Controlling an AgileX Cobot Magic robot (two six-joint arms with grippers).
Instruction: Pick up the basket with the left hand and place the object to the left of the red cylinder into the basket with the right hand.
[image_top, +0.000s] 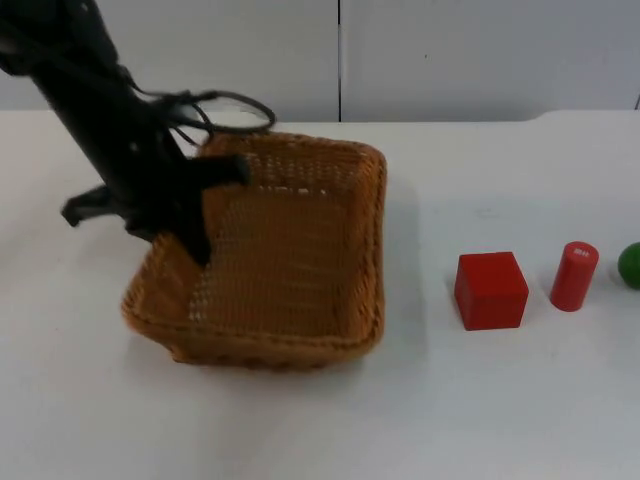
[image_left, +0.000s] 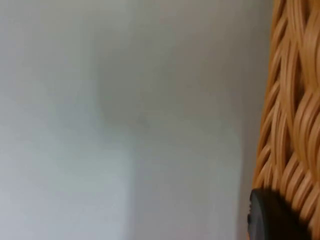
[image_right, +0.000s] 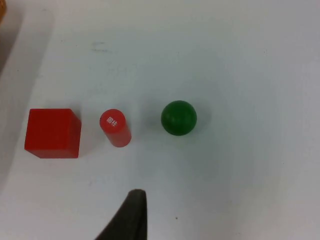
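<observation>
A woven brown basket (image_top: 355, 240) sits left of centre in the top view, tilted, with a shadow along its right side. My left gripper (image_top: 193, 228) is shut on the basket's left wall; one finger reaches down inside it. In the left wrist view the wicker wall (image_left: 295, 110) runs right beside a black fingertip (image_left: 272, 217). A red cube (image_top: 491, 290) stands just left of the upright red cylinder (image_top: 574, 276). My right gripper (image_right: 131, 220) hovers above the table near the red cylinder (image_right: 115, 128) and the red cube (image_right: 53, 133), holding nothing.
A green ball (image_top: 631, 264) lies right of the cylinder at the top view's right edge, and the right wrist view shows the ball (image_right: 178, 117) too. The grey partition wall (image_top: 450, 55) closes the table at the back. White table surface (image_top: 480, 410) lies in front.
</observation>
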